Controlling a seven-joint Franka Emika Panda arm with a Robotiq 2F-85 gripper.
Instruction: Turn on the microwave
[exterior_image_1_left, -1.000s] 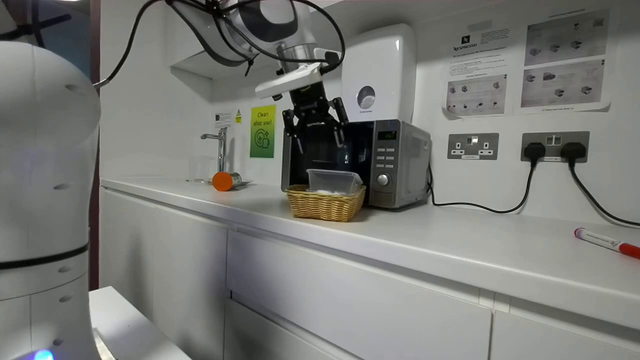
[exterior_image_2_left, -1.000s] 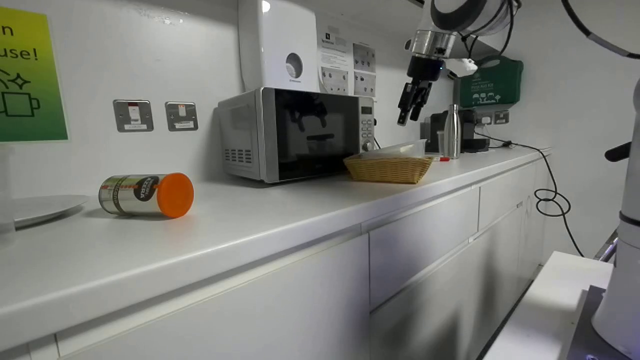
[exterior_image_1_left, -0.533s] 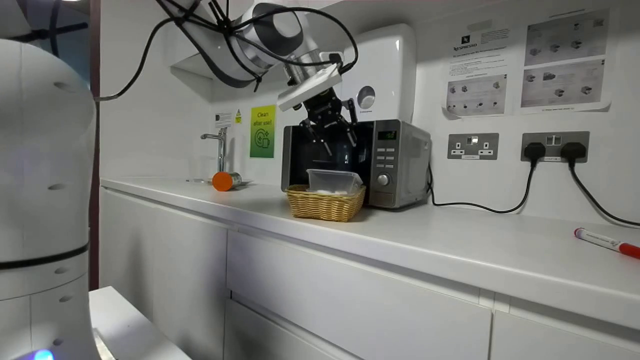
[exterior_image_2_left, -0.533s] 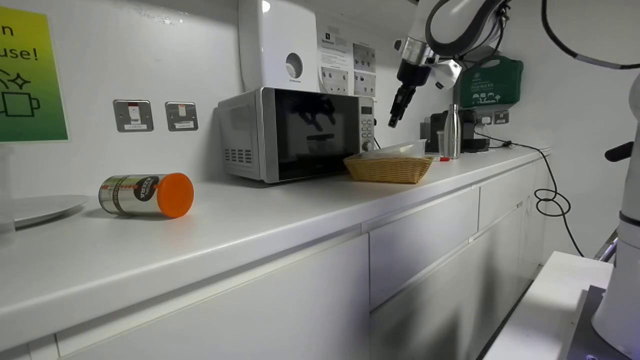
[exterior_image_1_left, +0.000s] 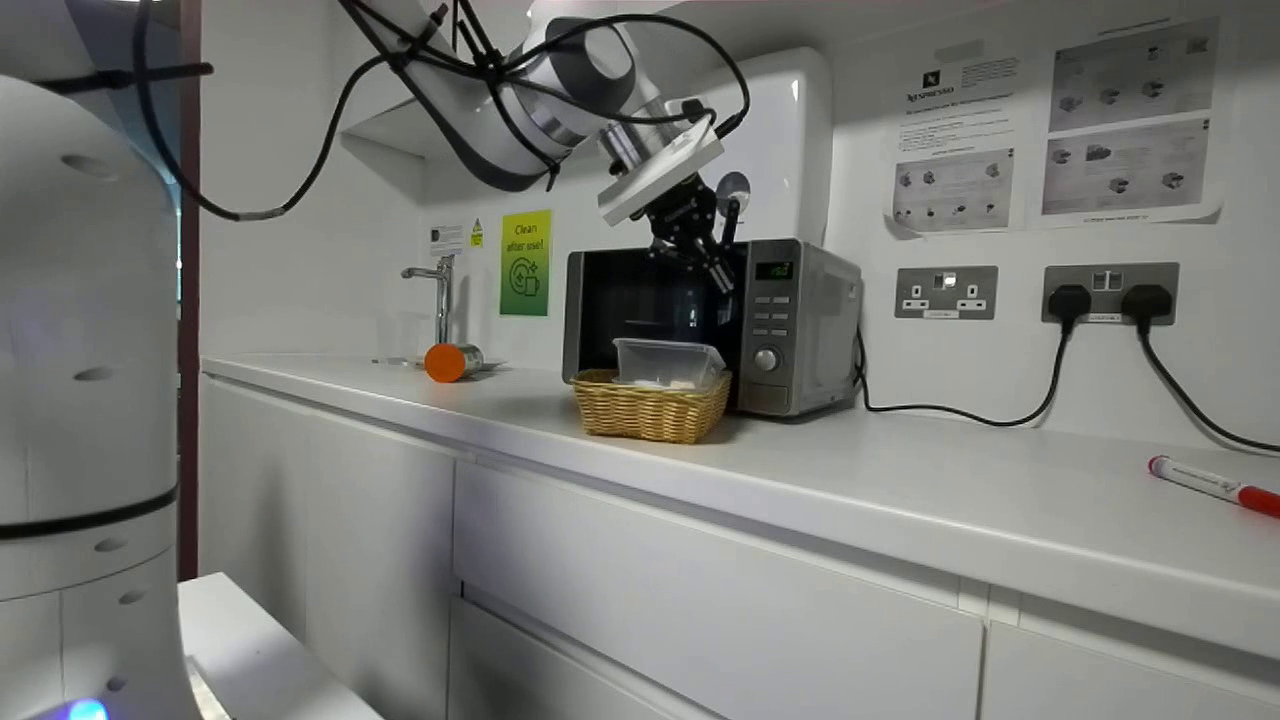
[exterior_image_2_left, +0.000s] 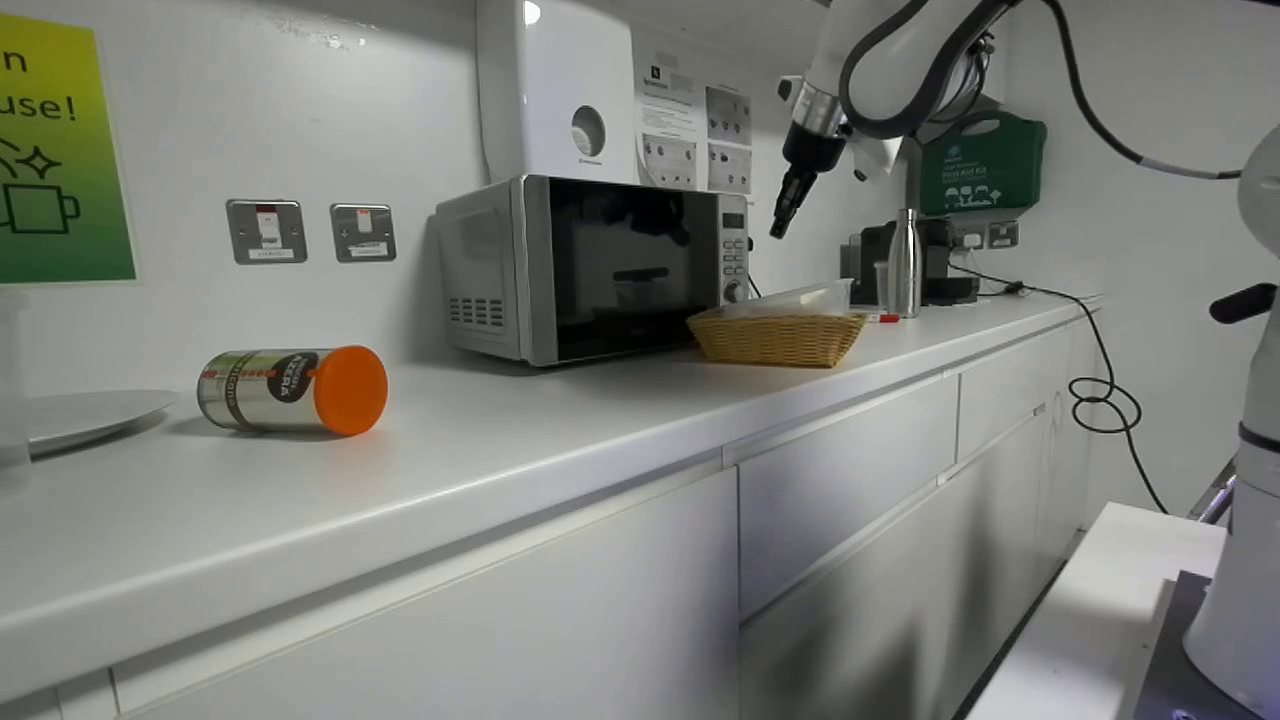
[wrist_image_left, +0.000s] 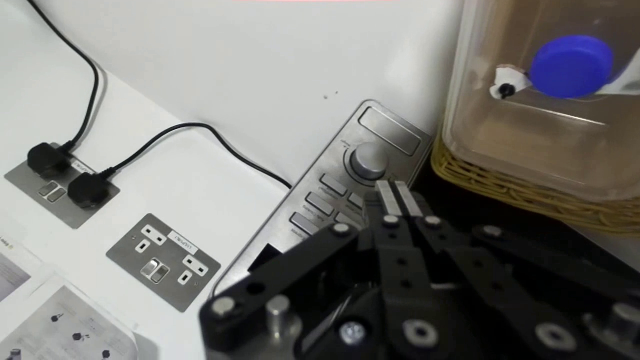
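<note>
The microwave stands on the counter, silver-grey with a dark door, its display lit green in an exterior view. In the wrist view its control panel lies at a slant, with the round knob just beyond my fingertips and several buttons beside them. My gripper is shut, its fingertips together with nothing between them. In an exterior view the gripper hangs tilted before the upper right of the door, close to the panel; in another sense of depth, the gripper looks apart from the microwave. The finger linkages hide part of the panel.
A wicker basket with a clear plastic tub stands before the door, near the panel. A can with an orange lid lies on the counter. A steel bottle and a red marker are farther along. Plugged cords run behind.
My gripper has gone from open to shut. The arm has swung toward the microwave's control panel and tilted. The microwave and basket have not moved.
</note>
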